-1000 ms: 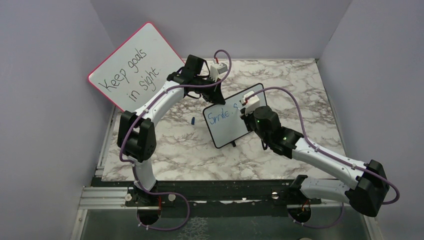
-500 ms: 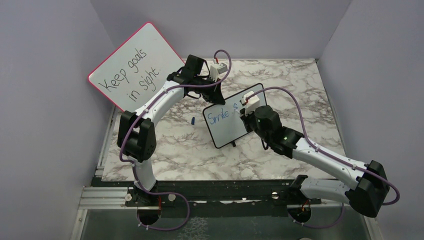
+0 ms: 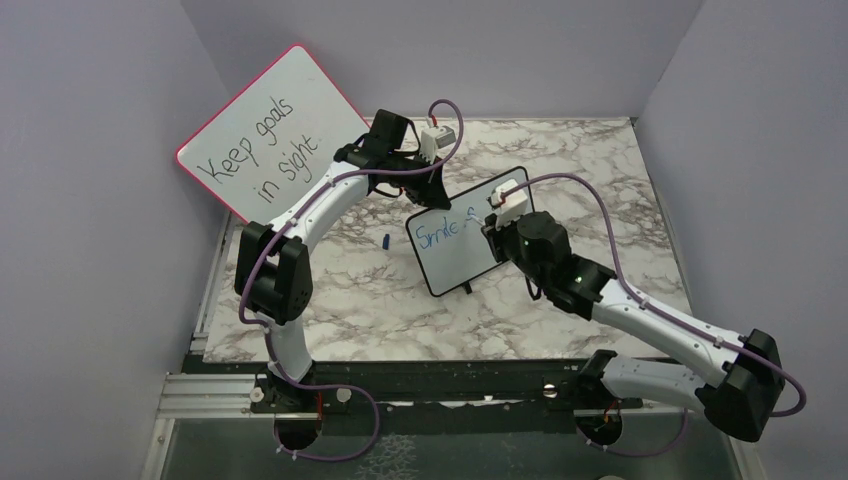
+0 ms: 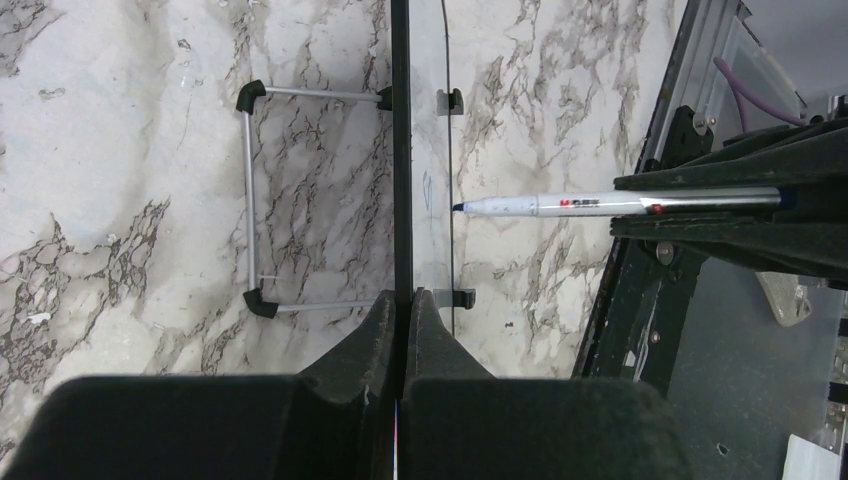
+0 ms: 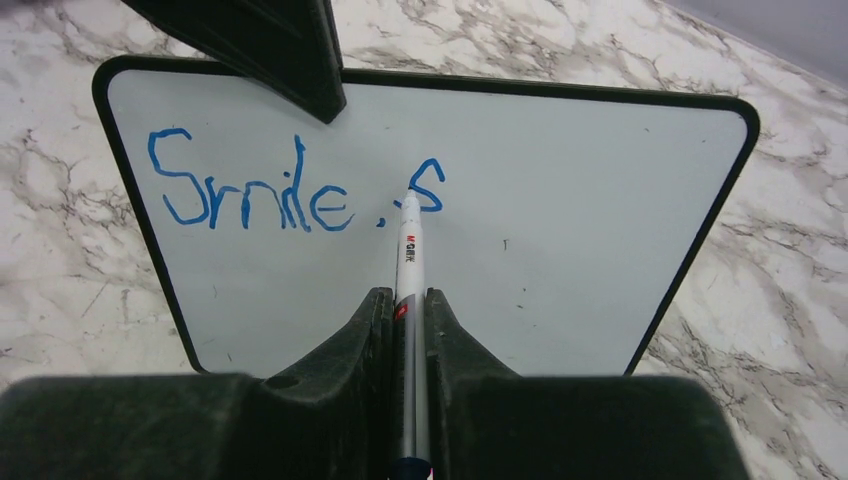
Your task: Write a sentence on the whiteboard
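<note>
The small black-framed whiteboard (image 3: 455,262) stands tilted on the marble table. My left gripper (image 3: 432,190) is shut on its top edge; in the left wrist view the fingertips (image 4: 403,297) pinch the thin black frame (image 4: 402,150). The sentence (image 5: 250,195) reads "Smile," in blue, followed by a small "s" (image 5: 430,187). My right gripper (image 5: 408,295) is shut on a silver marker (image 5: 409,260). The marker's tip hovers a little off the board (image 5: 560,250) just below and left of the "s". In the top view the right gripper (image 3: 497,225) covers the board's right part.
A larger red-framed board (image 3: 270,130) reading "Keep goals in sight" leans against the left wall. A small blue cap (image 3: 386,241) lies on the table left of the whiteboard. Purple walls enclose the table on three sides. A wire stand (image 4: 248,200) props the whiteboard from behind.
My right wrist has shifted a little to the right along the board with the marker. The left arm and the whiteboard have stayed still.
</note>
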{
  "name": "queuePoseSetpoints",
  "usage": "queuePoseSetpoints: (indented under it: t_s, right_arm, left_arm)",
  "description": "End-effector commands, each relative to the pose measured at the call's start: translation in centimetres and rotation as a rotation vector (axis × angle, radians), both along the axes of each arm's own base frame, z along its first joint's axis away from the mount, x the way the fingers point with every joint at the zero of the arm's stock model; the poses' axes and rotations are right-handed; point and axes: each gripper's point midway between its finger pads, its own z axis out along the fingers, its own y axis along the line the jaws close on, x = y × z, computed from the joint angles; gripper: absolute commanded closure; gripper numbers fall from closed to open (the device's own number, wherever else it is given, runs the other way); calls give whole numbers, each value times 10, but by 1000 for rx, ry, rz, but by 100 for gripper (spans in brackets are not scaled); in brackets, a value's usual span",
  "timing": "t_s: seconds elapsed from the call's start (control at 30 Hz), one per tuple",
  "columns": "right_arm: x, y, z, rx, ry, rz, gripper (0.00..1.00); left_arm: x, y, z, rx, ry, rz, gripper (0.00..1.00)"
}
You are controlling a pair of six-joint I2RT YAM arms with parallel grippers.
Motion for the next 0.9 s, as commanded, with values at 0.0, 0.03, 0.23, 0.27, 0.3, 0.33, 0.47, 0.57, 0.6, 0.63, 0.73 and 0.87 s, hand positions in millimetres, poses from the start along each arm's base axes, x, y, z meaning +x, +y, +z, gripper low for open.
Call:
queuePoseSetpoints:
  t_s: [0.0,0.03,0.23,0.27,0.3,0.33,0.47,0.57,0.6,0.63,0.73,0.87]
  right_arm:
    - [4,-11,17,26,-63,-55,99]
    - [5,-13,18,25,-70,-64,99]
    - [13,-10,23,37,-103,-82,100]
    - [15,-10,23,38,-105,-85,99]
    - [16,-9,22,37,-106,-85,99]
    - [17,-9,23,40,-110,-87,99]
    - [21,-7,23,41,-115,-89,99]
    - [23,-8,24,43,-121,-95,99]
    - [24,-9,24,45,-123,-100,99]
    - [24,-9,24,45,-124,-103,99]
    - [26,-12,25,45,-130,-115,99]
    - [28,-11,24,43,-127,-113,99]
  left_arm:
    - [-8,-4,-16,48,23,-25,100]
    - [-7,-4,-17,49,23,-23,100]
    - [-8,-3,-17,53,26,-25,100]
    - [-8,-3,-18,54,27,-25,100]
    - [-9,-3,-18,53,29,-25,100]
    - [-9,-3,-17,52,26,-27,100]
    - [-8,-3,-17,52,25,-28,100]
    - [-9,-3,-18,54,28,-29,100]
    - [-9,-4,-17,52,26,-30,100]
    - [-9,-4,-17,52,27,-30,100]
    - [-8,-4,-17,52,27,-30,100]
    - [-9,-4,-18,54,31,-30,100]
